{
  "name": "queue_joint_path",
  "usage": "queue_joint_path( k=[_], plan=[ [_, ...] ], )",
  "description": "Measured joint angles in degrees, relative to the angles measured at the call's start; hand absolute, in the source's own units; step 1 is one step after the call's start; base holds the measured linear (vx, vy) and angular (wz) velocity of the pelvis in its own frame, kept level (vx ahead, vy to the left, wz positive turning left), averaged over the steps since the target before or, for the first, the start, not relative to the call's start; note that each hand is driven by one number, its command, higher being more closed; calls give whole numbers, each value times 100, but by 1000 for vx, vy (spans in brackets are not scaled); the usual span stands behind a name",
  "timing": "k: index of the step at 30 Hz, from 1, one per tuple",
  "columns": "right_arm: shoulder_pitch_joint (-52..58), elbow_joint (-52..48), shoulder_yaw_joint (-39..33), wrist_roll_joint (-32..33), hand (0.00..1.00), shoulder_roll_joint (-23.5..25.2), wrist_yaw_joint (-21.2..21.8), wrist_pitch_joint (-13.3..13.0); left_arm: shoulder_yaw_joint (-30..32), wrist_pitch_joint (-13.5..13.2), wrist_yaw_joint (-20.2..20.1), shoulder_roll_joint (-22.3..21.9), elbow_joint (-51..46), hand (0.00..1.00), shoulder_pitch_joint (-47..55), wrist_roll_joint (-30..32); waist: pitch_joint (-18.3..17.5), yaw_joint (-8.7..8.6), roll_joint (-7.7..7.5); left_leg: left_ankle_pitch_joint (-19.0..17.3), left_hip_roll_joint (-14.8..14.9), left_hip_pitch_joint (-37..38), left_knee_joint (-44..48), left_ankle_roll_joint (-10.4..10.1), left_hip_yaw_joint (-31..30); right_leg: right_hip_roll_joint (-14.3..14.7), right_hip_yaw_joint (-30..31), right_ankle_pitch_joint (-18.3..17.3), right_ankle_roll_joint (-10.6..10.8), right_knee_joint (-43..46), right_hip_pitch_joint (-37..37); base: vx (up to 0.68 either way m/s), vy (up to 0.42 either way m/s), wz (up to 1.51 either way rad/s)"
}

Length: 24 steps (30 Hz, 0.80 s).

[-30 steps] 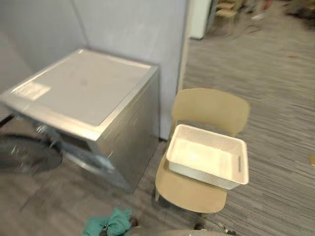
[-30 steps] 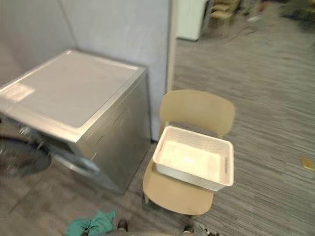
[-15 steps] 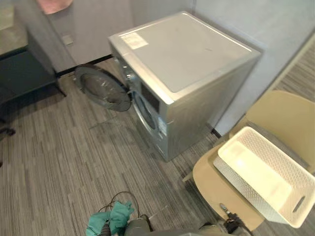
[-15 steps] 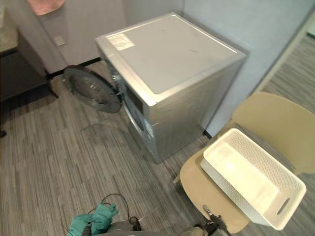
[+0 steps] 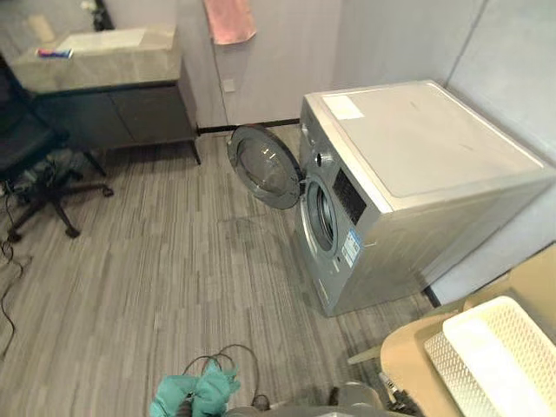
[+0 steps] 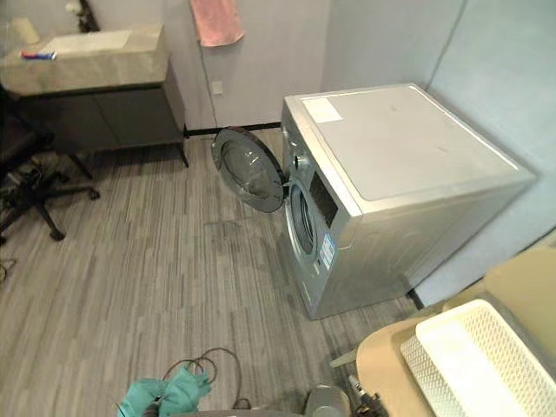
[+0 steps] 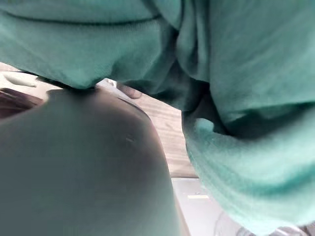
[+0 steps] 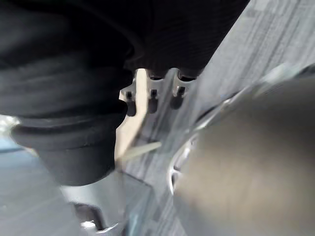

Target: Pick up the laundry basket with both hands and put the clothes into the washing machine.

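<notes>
One teal cloth [image 5: 198, 393] covers left hand [image 7: 83, 167], grip unclear; washer door [image 5: 265, 165] open beyond.

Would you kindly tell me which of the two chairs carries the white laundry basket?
The tan moulded chair beside the silver washing machine carries the white perforated basket; the black wheeled office chair stands by the sink.

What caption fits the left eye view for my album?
A washing machine with its round door open, white basket on a tan chair beside it, teal cloth at the bottom edge.
</notes>
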Motion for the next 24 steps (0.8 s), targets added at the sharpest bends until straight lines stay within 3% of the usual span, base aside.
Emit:
queue_joint_path(
  k=[1, 2, 3, 6, 8, 9, 10, 11, 12, 13, 14, 16, 17, 18, 20, 21, 22, 23, 24],
  plan=[
    [51, 2, -63, -8, 0, 50, -1, 7, 62, -2, -4, 34, -31, 100, -1, 41, -52, 8, -209, -70, -113, 56, -117, -24, -19, -43, 11, 78, 68, -484, -27, 166, -122, 100],
    [188, 11, -232, -12, 0, 174, 5, 8, 274, 30, 13, 21, -59, 100, -123, 119, -28, -90, -282, -256, -168, -232, 947, -129, 241, -167, -108, 248, 144, -389, 14, 248, -138, 75],
    [247, -40, -305, 11, 0, 135, 9, 7, 291, 10, 14, -121, -79, 100, -147, 140, 3, -21, -54, -689, 58, -189, 1093, -318, 290, 10, -131, 213, 94, -390, 147, 269, -138, 56],
    [325, -53, -249, 51, 0, 69, 4, 12, 446, 34, 7, -290, -81, 100, -125, 154, -135, -26, 165, -833, 324, 70, 1008, -466, 277, 391, -45, 172, 11, -757, 471, 301, -137, -8],
    [400, -234, -264, 190, 0, 25, -8, 10, 419, 32, -9, -452, -191, 100, -173, 132, -279, -28, 360, -1559, 754, -600, 2921, -722, 223, 757, -243, 150, -56, -1091, 841, 253, -66, 2],
    [419, -282, -254, 215, 0, 26, -8, 6, 422, 31, -11, -493, -245, 100, -174, 127, -291, -24, 373, -1631, 856, -844, 3544, -767, 214, 820, -254, 111, -100, -1096, 938, 421, -39, -1],
    [422, -314, -242, 236, 0, 23, -9, 4, 439, 6, -4, -605, -396, 100, -178, 126, -331, -27, 444, -1530, 1012, -1195, 4600, -932, 152, 907, -272, 64, -180, -1103, 1172, 435, -7, -9],
    [423, -331, -203, 243, 0, -12, -13, 7, 443, -7, -9, -632, -520, 100, -173, 125, -360, -20, 463, -1260, 1161, -1431, 5325, -1243, 37, 1009, -250, 44, -206, -1174, 1412, 435, 4, -15],
    [405, -339, -151, 250, 0, -26, -16, 8, 439, -9, -13, -643, -527, 100, -172, 126, -383, -11, 468, -1077, 1206, -1487, 5583, -1293, 49, 1034, -201, 45, -207, -1240, 1529, 358, 26, -31],
    [316, -391, 10, 278, 0, -12, -27, 5, 434, -11, -13, -630, -525, 100, -170, 126, -392, -3, 490, -520, 1214, -1635, 6075, -1296, 134, 1014, -52, 52, -211, -1429, 1781, 323, 63, -54],
    [143, -405, 83, 325, 0, 3, -51, 0, 399, -50, -2, -552, -520, 100, -164, 124, -367, 33, 394, -693, 1331, -1840, 6535, -1034, 369, 936, 143, 77, -192, -1591, 1953, 314, 90, -59],
    [-87, -410, 150, 497, 0, 38, -73, -42, 389, -60, 4, -483, -505, 100, -163, 83, -307, 34, 360, -1063, 1440, -2021, 6605, -520, 702, 777, 346, 100, -156, -1774, 2180, 274, 172, -59],
    [-323, -344, 165, 572, 0, 91, -133, -83, 392, -92, 7, -419, -500, 100, -146, -30, -178, 88, 237, -1385, 1489, -2116, 6194, -356, 1003, 474, 617, 104, -148, -1838, 2415, 264, 221, -61],
    [-397, -284, 201, 614, 0, 90, -141, -106, 384, -110, 7, -386, -503, 100, -136, -65, -176, 127, 206, -1407, 1503, -2174, 5857, -337, 1047, 347, 717, 107, -142, -1819, 2443, 244, 266, -70],
    [-535, -193, 314, 608, 0, 71, -129, -107, 338, -120, 13, -303, -431, 100, -70, -86, -189, 180, 249, -1246, 1719, -2209, 3864, -444, 753, 76, 1004, 151, -30, -1870, 2429, 278, 399, -91],
    [-587, -206, 300, 602, 0, 111, -125, -113, 435, -115, 15, -290, -289, 100, 11, -98, -196, 181, 281, -1035, 1831, -2207, 2699, -376, 404, -52, 1127, -12, 241, -2013, 2465, 309, 484, -91],
    [-604, -203, 295, 602, 0, 100, -125, -116, 485, -110, 22, -276, -238, 100, 10, -101, -187, 169, 303, -784, 1880, -2212, 2331, -557, 219, -119, 1180, -84, 556, -2086, 2501, 342, 541, -50],
    [-562, -16, 254, 571, 0, 41, -145, -118, 468, -61, 43, -198, -16, 100, -24, -114, -178, 122, 360, 50, 1694, -2230, 2369, -873, 188, -281, 1253, -70, 759, -2127, 2616, 346, 525, -14],
    [-543, 148, 249, 515, 0, -11, -157, -84, 440, -53, 73, -142, 29, 100, -6, -116, -177, 90, 228, 121, 1568, -2243, 2565, -938, 184, -379, 1403, -31, 690, -2067, 2638, 340, 479, -1]
  ],
)
